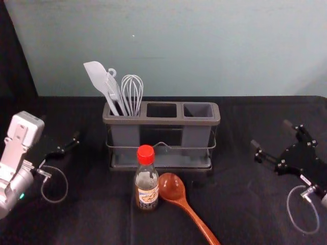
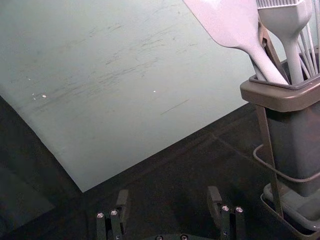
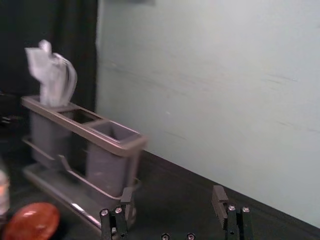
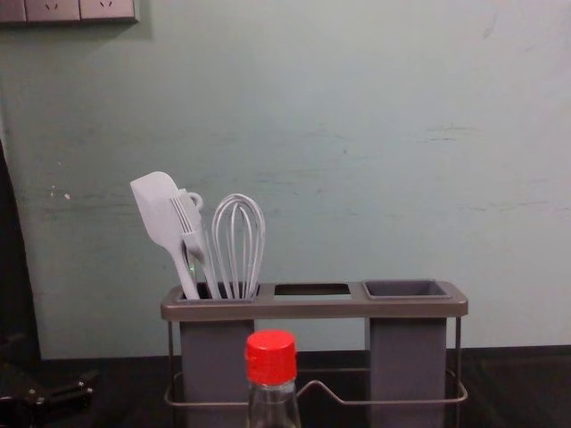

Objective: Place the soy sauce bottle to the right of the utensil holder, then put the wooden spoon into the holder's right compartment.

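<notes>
In the head view, one utensil holder stands at the centre of the frame on the black-covered desk, with three openings in a row. The leftmost holds one white spatula, one white brush and one whisk. One soy sauce bottle with a red cap stands upright in front of the holder, just below the middle of the frame. One wooden spoon lies with its bowl just beside the bottle and its handle running to the bottom edge, right of centre. The left end effector is at the left of the frame, the right end effector at the right; both are well apart from the bottle and spoon.

In the left wrist view, the left end effector is open, its two fingers spread with a gap between them; the holder is near.

In the right wrist view, the right end effector is open too, two fingers apart. The spoon's bowl and a sliver of the bottle show beyond.

In the chest view, the bottle's cap and neck rise at the lower centre, before the holder. Part of the left end effector is at the lower left. A socket panel is at the upper left.
</notes>
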Available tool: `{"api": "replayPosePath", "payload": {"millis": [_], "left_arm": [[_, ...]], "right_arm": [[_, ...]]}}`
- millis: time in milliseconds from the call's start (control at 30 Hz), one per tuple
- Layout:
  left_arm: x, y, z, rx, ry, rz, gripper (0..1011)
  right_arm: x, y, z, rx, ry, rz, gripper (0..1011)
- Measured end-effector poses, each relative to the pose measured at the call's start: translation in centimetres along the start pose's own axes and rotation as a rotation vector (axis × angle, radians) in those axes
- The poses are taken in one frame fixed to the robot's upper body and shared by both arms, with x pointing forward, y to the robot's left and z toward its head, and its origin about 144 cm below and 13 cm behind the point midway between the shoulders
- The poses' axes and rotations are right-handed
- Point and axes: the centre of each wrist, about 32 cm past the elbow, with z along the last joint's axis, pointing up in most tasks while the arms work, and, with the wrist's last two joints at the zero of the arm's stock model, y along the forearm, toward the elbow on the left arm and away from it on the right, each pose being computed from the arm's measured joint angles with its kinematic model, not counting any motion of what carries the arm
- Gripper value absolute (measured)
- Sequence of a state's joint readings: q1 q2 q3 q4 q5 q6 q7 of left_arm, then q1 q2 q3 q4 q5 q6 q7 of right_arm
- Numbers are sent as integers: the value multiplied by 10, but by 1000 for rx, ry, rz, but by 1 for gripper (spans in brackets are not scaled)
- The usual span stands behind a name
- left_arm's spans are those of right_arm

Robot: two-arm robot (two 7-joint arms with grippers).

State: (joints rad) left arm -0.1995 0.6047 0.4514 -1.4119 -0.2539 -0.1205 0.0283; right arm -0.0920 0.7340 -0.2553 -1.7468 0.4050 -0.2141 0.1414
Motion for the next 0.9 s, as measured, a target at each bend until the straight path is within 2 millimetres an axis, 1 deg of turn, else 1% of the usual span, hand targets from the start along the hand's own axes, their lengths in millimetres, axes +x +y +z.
{"api": "replayPosePath", "payload": {"millis": [233,533,733,767,900], "left_arm": [[0,0,0,0,0,0,1011],[0,0,0,0,0,0,1012],[0,0,0,0,0,0,1011],[0,0,0,0,0,0,1011],[0,0,0,0,0,0,1011]], "right_arm": [[-5,-2,5,59,45,106,1002],[-12,7,1,103,99,249,1003],[-19,25,0,116,129,349,1003],[-19,25,0,116,129,349,1003],[-24,42,6,126,141,413,1002]]}}
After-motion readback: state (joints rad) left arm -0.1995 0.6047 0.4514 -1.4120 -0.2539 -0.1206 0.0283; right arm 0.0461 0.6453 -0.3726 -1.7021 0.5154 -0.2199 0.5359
